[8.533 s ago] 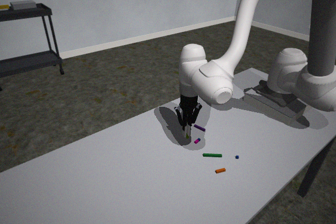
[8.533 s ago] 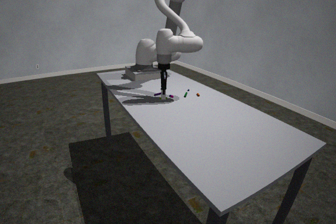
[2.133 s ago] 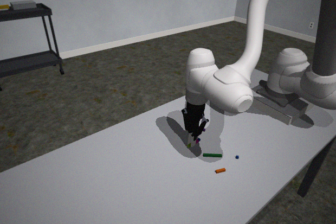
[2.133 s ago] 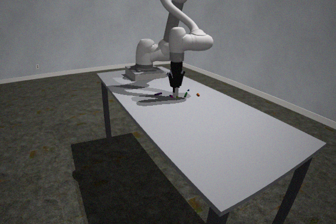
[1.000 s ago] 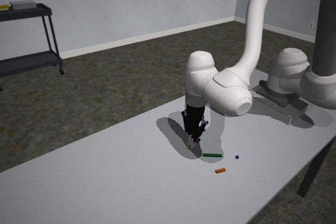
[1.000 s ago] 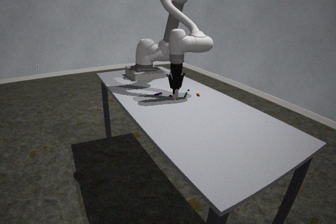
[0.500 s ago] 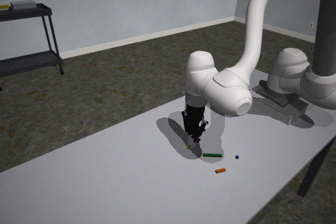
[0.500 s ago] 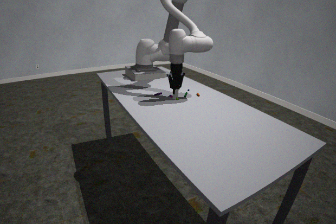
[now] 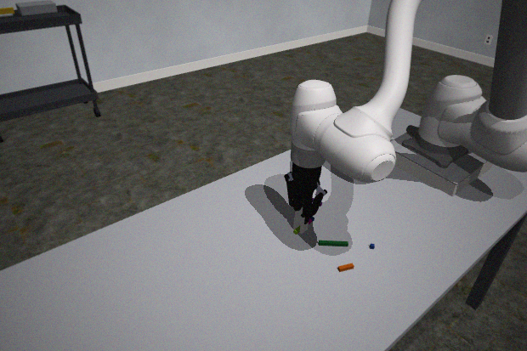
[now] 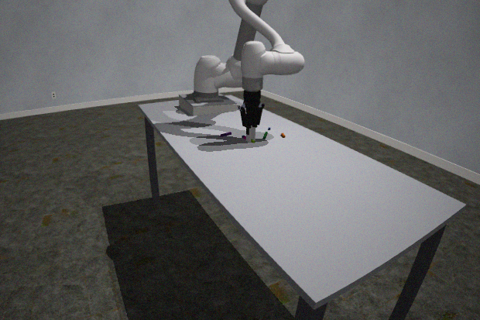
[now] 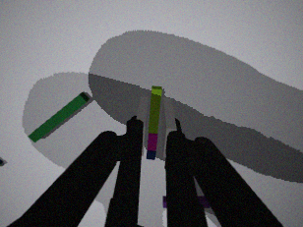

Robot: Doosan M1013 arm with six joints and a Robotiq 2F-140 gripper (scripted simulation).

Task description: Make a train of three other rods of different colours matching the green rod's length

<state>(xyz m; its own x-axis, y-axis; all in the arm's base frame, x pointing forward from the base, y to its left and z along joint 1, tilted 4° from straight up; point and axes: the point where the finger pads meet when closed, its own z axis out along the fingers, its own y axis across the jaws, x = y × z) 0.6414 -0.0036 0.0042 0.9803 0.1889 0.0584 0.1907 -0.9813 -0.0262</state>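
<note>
A train lies flat on the table [image 9: 170, 274] [image 10: 310, 191]. It is a lime rod [image 11: 155, 109] [image 9: 297, 230], a magenta rod [image 11: 152, 141] and a small blue rod [image 11: 151, 154], end to end in one line. My gripper [image 11: 154, 109] [image 9: 304, 221] [image 10: 250, 135] stands low over the lime rod. Its fingers are slightly apart, with a narrow gap on each side of the rods, and hold nothing. The green rod [image 11: 59, 117] [image 9: 332, 243] [image 10: 265, 135] lies apart, to the left in the wrist view.
An orange rod [image 9: 345, 267] [image 10: 282, 135] and a second small blue rod [image 9: 371, 246] lie beyond the green rod. A purple rod [image 10: 225, 134] lies behind the gripper, towards the arm's base [image 9: 443, 159]. A cart [image 9: 42, 61] stands by the far wall.
</note>
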